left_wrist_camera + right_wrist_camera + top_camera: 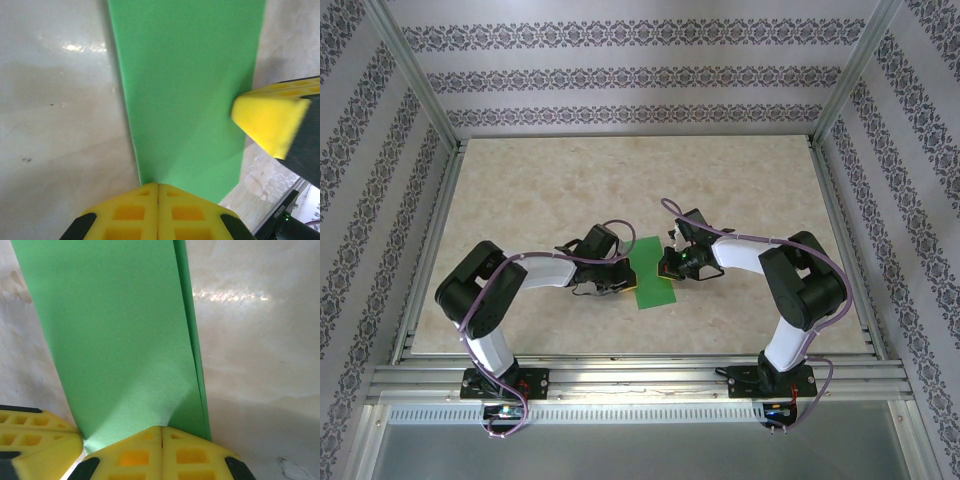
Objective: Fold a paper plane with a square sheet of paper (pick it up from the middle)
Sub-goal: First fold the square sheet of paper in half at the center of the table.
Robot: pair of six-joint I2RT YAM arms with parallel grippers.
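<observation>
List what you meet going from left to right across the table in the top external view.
Left arm → left end effector → green paper → right end effector → right arm.

Bright, even light; glare streaks the table (230,295).

The square sheet of paper (185,90) at the tip of the left gripper (158,186) is thin, matt and smooth, without print. That gripper and the right gripper (161,428) have fingers (200,442) of matt yellow plastic, moulded with square pockets. The tabletop (55,110) beside them is glossy and marble-patterned, catching glare. The frame rails (620,372) by the arm bases look like brushed aluminium.
</observation>
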